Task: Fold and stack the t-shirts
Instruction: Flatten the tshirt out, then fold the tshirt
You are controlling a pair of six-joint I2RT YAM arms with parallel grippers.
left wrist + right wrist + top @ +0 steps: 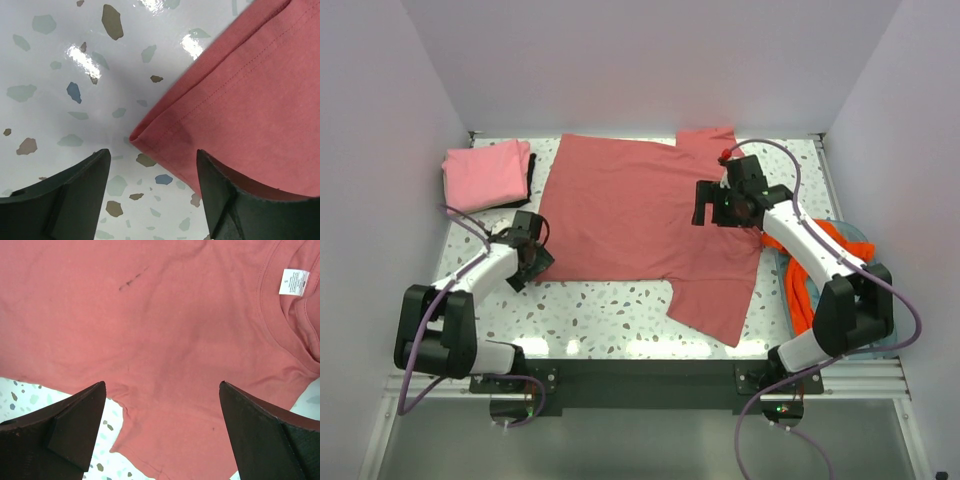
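A dusty rose-red t-shirt lies spread flat across the middle of the table. A folded lighter pink t-shirt rests at the back left. The bright orange t-shirt is bunched in the tray on the right. My left gripper sits low at the rose-red shirt's hem corner. Its jaws are apart and the right finger covers the cloth edge. My right gripper hovers open above the shirt's chest, between the sleeve and the collar with its white label.
A pale blue see-through tray stands at the right edge of the terrazzo table. A dark strip shows beside the folded pink shirt. White walls close in the back and both sides.
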